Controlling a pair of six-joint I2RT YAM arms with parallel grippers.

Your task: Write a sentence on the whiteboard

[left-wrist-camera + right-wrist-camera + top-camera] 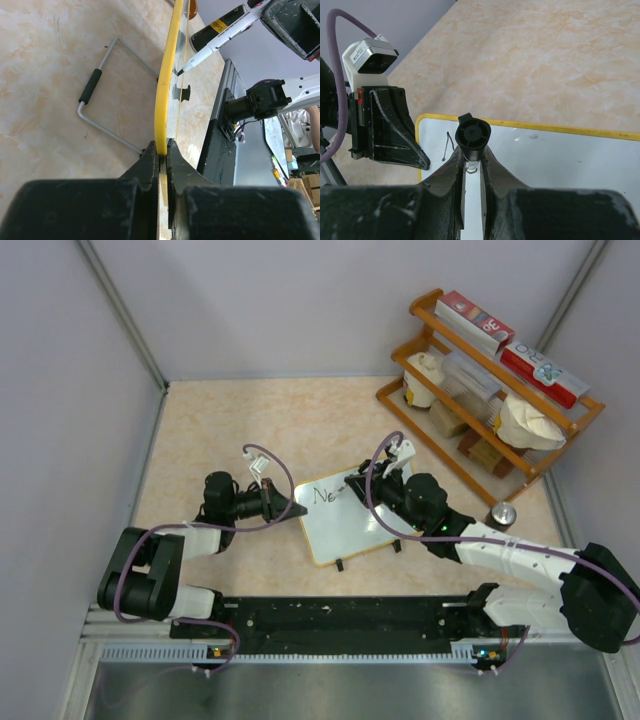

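The whiteboard [350, 525] lies in the middle of the table, white with a yellow-tan frame and small black feet [341, 564]. The letters "Ne" [322, 495] are written near its top left corner. My left gripper [298, 510] is shut on the board's left edge, and in the left wrist view its fingers [161, 150] pinch the yellow frame [165, 85]. My right gripper [362, 488] is shut on a marker [472, 134], tip down at the board surface [180, 71]. In the right wrist view the marker's black end stands between the fingers, above the white face [560, 160].
A wooden three-tier rack [490, 390] with boxes and packets stands at the back right. A small metal-topped jar [502, 513] sits beside my right arm. A bent wire stand with a black sleeve [91, 86] lies behind the board. The black rail [340, 615] runs along the near edge.
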